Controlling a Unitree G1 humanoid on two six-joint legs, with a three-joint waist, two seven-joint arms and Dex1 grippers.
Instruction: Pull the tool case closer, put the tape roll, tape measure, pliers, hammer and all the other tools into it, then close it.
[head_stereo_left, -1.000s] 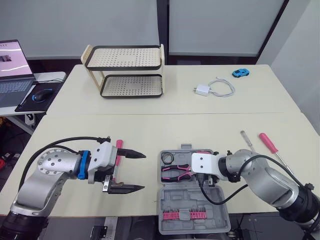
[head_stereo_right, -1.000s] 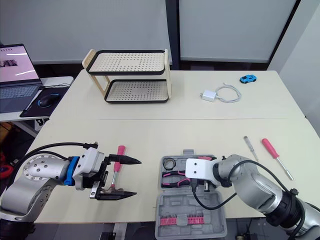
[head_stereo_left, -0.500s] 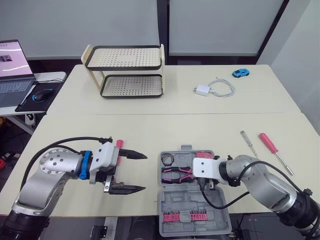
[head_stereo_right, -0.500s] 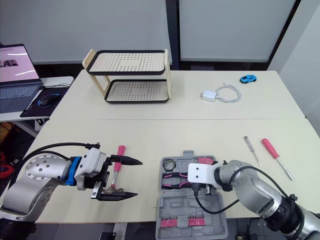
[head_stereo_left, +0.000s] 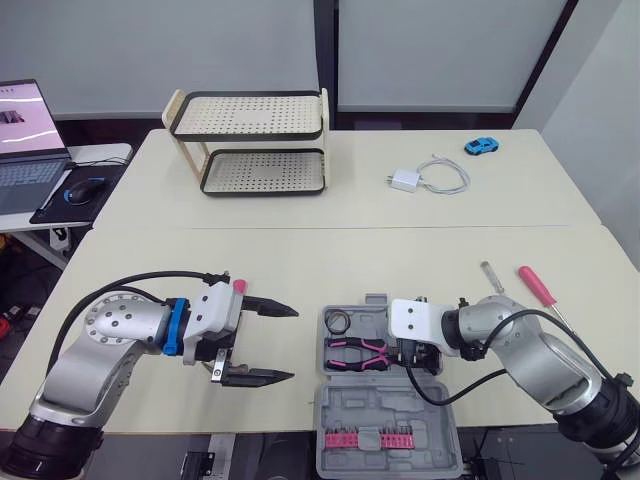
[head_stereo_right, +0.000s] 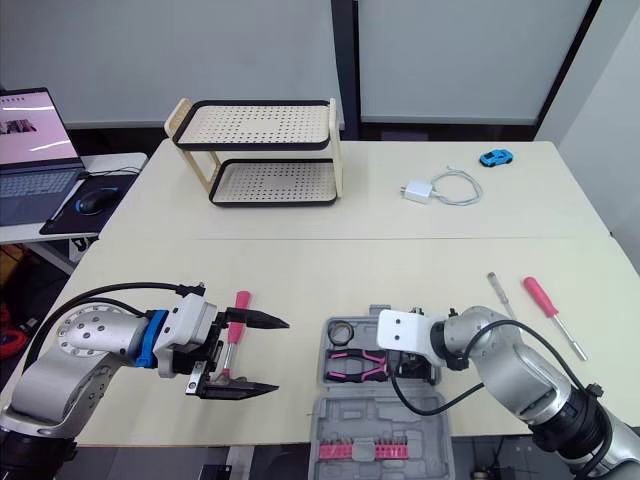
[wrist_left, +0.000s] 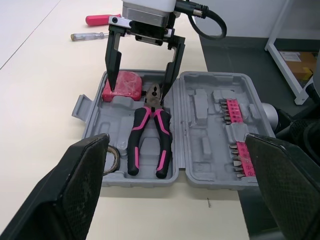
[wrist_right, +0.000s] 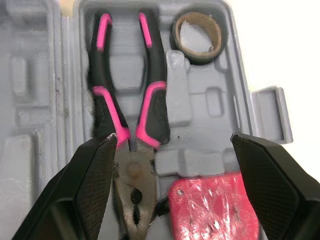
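The grey tool case (head_stereo_left: 400, 402) lies open at the table's front edge. In its tray lie the tape roll (wrist_right: 196, 35), the pink-and-black pliers (wrist_left: 148, 132) and the red tape measure (wrist_left: 122, 86). My right gripper (wrist_left: 138, 90) is open, with its tips down over the tape measure and the pliers' head. The pink-handled hammer (head_stereo_right: 237, 318) lies on the table left of the case. Above it my left gripper (head_stereo_left: 292, 344) stands open, pointing at the case. Two screwdrivers, one red-handled (head_stereo_left: 535, 285) and one clear-handled (head_stereo_left: 493, 278), lie on the table right of the case.
A two-shelf perforated rack (head_stereo_left: 255, 140) stands at the back left. A white charger with its cable (head_stereo_left: 408, 180) and a blue toy car (head_stereo_left: 481, 146) lie at the back right. A laptop (head_stereo_left: 25, 130) and a mouse (head_stereo_left: 85, 188) sit on a side desk far left.
My right gripper has opened wider, over the tape measure. My left gripper has edged slightly right; it stays open.
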